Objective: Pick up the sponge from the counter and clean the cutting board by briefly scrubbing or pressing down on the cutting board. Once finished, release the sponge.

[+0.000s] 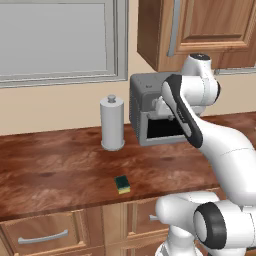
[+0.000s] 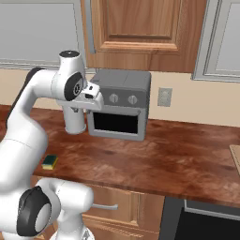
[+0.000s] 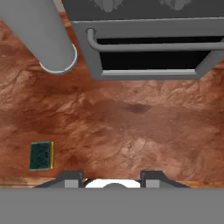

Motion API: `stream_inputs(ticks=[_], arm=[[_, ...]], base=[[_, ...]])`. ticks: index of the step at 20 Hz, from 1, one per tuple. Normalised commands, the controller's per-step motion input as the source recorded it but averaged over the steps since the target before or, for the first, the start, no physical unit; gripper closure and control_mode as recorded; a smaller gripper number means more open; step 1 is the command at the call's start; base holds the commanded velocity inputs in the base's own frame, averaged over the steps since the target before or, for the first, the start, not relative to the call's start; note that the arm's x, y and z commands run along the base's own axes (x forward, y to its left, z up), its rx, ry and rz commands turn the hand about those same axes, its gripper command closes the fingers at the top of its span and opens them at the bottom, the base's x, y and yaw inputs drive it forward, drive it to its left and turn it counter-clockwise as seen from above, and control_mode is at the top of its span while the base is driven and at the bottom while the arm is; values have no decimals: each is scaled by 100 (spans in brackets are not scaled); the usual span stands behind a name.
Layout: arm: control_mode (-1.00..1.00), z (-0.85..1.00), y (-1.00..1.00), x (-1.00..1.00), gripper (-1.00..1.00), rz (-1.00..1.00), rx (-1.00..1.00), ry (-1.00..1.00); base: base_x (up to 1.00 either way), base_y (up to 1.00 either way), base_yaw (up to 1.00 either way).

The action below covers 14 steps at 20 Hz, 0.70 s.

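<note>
The fingers (image 3: 112, 178) stand well apart with nothing between them, their two dark tips (image 3: 70, 178) rising at the bottom of the hand view, high above the counter (image 3: 131, 127) and looking straight down on it, a good height for surveying before any descent. Off to the lower left of that view lies the sponge (image 3: 41, 155), green scouring face up with its yellow body showing along one side, flat on the wood near the counter's front edge and apart from everything else, so a grasp from above should meet no obstruction (the hand would first have to shift over it). Further back stand a grey cylindrical canister (image 3: 41, 35) and, beside it, a grey toaster oven (image 3: 148, 48) against the wall, both clear of the sponge. In the right base view the corner of a pale wooden slab, probably the cutting board (image 2: 236, 157), shows at the counter's far right, well apart from the sponge (image 2: 49, 162), so I judge the task barely begun: the pickup comes first, then a long carry across
</note>
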Motion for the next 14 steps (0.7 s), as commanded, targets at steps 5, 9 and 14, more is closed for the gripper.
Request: stream_inputs(ticks=[5, 9, 14], arm=[[-100, -26, 13, 0, -100, 0, 0, 2], [-100, -48, 56, 2, -100, 0, 0, 4], [-100, -37, 62, 0, -100, 0, 0, 9]], base=[[0, 0, 0], [0, 0, 0], [0, 0, 0]])
